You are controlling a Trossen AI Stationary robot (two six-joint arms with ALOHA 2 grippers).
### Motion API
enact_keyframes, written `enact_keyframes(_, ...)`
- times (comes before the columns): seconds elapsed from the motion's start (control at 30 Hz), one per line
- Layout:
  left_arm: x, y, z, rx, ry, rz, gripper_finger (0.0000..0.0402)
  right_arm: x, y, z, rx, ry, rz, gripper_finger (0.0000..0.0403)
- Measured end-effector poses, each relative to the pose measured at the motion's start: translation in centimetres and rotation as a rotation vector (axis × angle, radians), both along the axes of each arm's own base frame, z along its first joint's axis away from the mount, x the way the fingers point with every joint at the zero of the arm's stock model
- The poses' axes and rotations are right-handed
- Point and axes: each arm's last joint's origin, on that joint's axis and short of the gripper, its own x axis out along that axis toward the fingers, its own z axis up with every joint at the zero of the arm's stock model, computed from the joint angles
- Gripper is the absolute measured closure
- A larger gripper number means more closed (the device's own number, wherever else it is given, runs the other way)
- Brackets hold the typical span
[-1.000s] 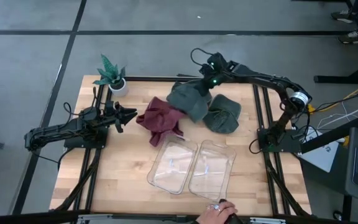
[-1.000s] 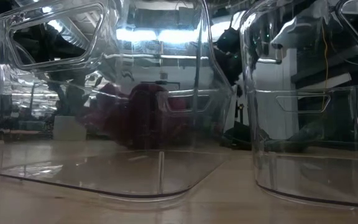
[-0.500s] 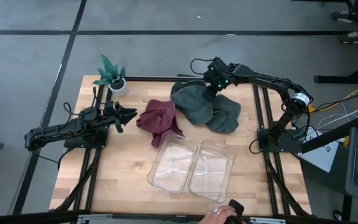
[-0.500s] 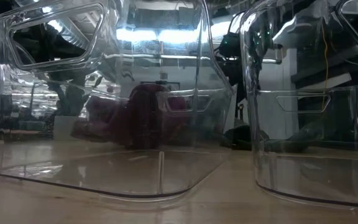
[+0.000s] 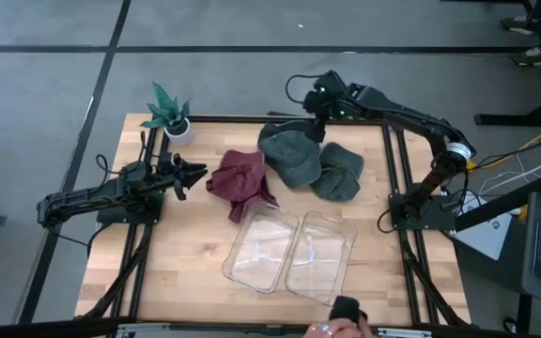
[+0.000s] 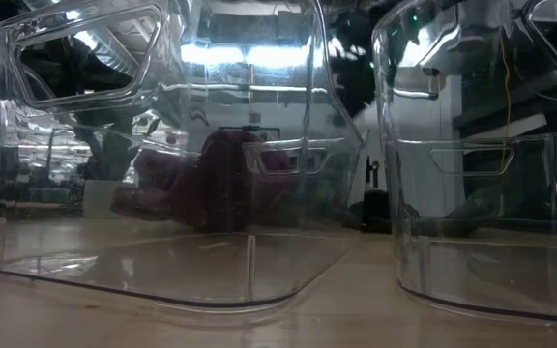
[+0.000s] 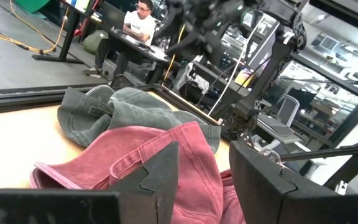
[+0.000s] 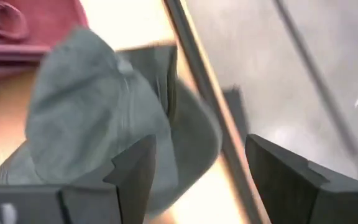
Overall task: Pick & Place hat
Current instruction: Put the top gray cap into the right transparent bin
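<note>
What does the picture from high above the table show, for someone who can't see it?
The right arm's open tool hangs over a grey-green cloth cap lying on the wooden table, with a dark red cap and another green cap beside it. Two clear plastic bins sit nearer the front, and the left tool waits near the red cap.

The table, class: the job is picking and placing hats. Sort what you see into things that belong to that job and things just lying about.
Belongs to the job:
- grey-green cap
- dark green cap
- maroon cap
- two clear plastic bins
- right gripper, jaws open

Just lying about:
- small potted plant
</note>
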Motion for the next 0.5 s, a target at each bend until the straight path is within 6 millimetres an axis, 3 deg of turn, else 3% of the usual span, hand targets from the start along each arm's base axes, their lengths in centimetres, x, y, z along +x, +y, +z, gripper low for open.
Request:
enact_keyframes(0.17, 0.0, 0.0, 0.0, 0.000, 0.000, 0.000, 0.0265, 2.3, 0.7, 0.8, -0.091, 0.018, 0.170, 0.0155)
enact_keyframes(0.5, 0.0, 0.0, 0.0, 0.000, 0.000, 0.000, 0.0265, 7.3, 1.0, -1.2, -0.053, 0.035, 0.312, 0.0155)
